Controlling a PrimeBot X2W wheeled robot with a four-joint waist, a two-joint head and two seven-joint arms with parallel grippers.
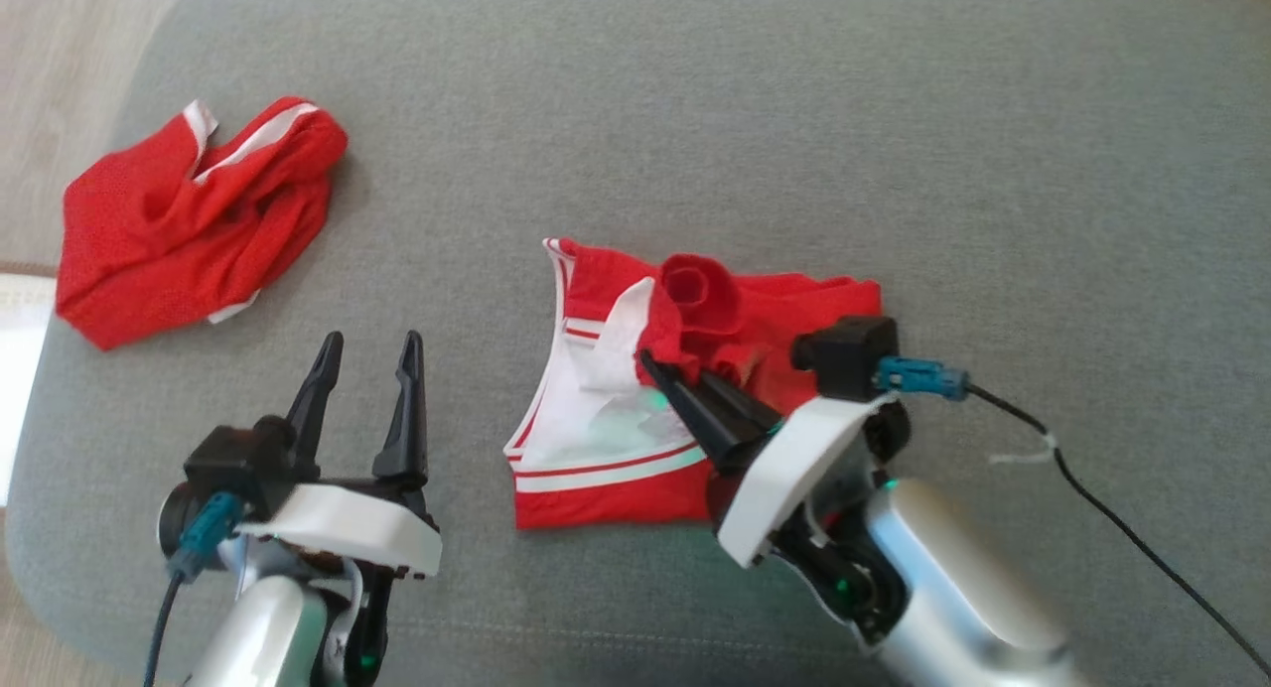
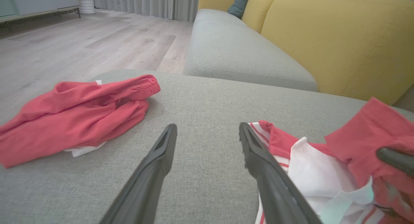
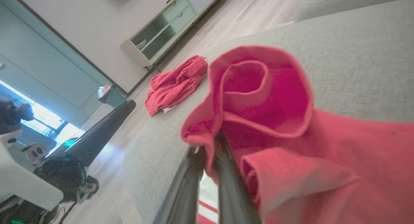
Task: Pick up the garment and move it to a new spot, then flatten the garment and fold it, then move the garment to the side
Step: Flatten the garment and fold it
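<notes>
Left gripper [image 1: 373,337] and right gripper [image 1: 647,359]: long black tapered fingers [image 1: 402,424], white wrist shells [image 1: 343,528], silver forearms [image 1: 953,588], teal plugs [image 1: 918,377], black cables [image 1: 1123,525]

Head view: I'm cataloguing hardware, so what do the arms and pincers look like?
Both arms have silvery forearms and white wrist shells. The left pincer and right pincer each have two long, tapering black fingers. A teal connector with a black cable plugs in at each wrist.
</notes>
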